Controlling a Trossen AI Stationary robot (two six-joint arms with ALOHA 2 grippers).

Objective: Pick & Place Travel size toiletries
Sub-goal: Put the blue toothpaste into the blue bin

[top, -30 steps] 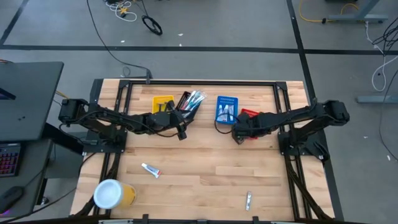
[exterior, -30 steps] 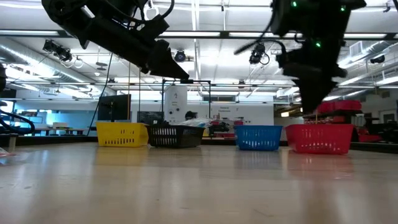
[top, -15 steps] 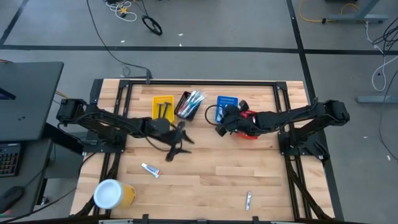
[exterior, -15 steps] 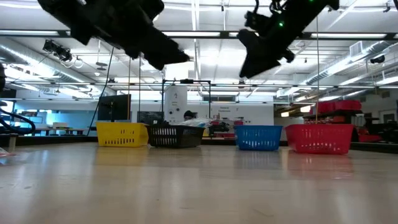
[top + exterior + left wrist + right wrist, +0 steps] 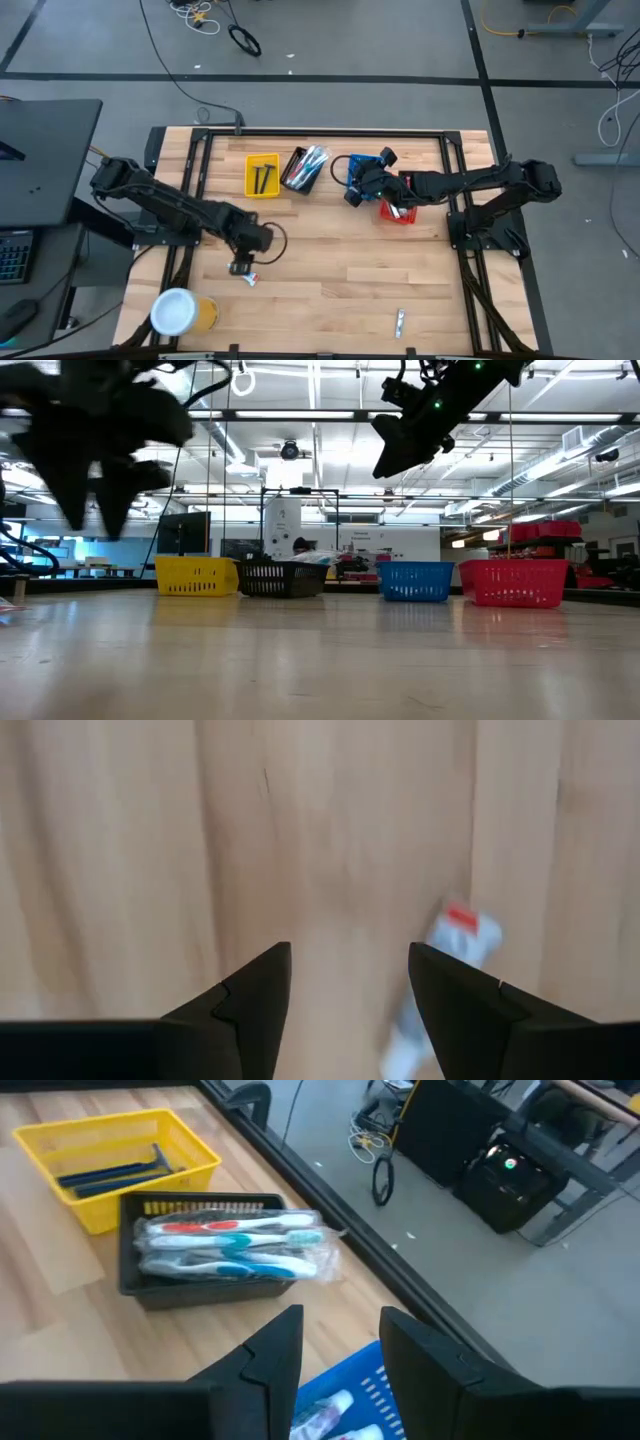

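On the table's (image 5: 340,275) front left, one white tube (image 5: 243,274) lies flat, its long axis slanting toward the front right. Directly above it, the left gripper (image 5: 240,266) points straight down, fingers spread and empty. Over the blue basket (image 5: 352,177), the right gripper (image 5: 356,188) hangs with fingers apart, holding nothing. Four baskets line the back; one sachet (image 5: 399,322) lies front right.
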